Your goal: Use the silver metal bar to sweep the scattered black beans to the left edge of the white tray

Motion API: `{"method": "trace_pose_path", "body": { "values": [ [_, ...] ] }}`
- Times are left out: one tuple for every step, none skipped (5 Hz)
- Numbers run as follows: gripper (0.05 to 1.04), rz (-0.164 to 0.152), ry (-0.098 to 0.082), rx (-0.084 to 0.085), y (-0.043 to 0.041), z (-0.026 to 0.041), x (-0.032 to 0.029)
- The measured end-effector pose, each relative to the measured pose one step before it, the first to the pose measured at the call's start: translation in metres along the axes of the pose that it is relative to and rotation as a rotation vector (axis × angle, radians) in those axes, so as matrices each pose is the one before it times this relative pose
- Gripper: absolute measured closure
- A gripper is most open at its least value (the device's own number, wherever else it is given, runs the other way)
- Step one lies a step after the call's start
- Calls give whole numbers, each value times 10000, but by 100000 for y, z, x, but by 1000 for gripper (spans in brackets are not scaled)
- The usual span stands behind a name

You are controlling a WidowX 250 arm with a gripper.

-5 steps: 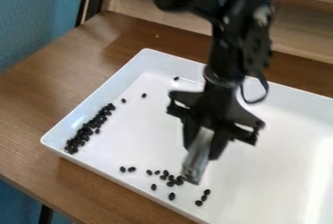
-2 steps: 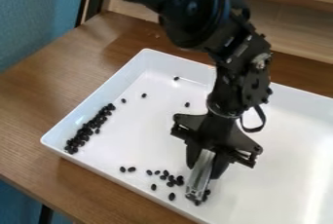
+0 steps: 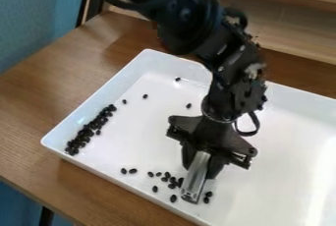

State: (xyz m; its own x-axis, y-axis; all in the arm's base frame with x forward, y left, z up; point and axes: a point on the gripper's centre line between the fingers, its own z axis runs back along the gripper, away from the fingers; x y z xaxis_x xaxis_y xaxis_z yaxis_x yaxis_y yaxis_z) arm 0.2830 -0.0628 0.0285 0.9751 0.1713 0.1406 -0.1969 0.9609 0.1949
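Slightly nearer the clustered black beans (image 3: 171, 186) now, end effector (image 3: 199, 165) with silvery tool (image 3: 195, 177).

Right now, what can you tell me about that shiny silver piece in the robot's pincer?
The silver piece is slim, smooth and shiny like metal. The pincer grips its upper part. It slants down over the white tray, its lower end blunt, with small black beans close on both sides. Whether it touches the tray's floor, I can't tell.

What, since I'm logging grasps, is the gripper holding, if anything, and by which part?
The gripper holds a silvery tool by its upper end; its lower end points into the tray.
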Motion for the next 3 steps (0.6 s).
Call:
{"method": "trace_pose_path", "body": {
  "values": [
    [687,109,-357,316,601,-269,173],
    [687,-39,-87,15,571,-308,86],
    [687,320,67,126,1712,-470,114]
  ]
}}
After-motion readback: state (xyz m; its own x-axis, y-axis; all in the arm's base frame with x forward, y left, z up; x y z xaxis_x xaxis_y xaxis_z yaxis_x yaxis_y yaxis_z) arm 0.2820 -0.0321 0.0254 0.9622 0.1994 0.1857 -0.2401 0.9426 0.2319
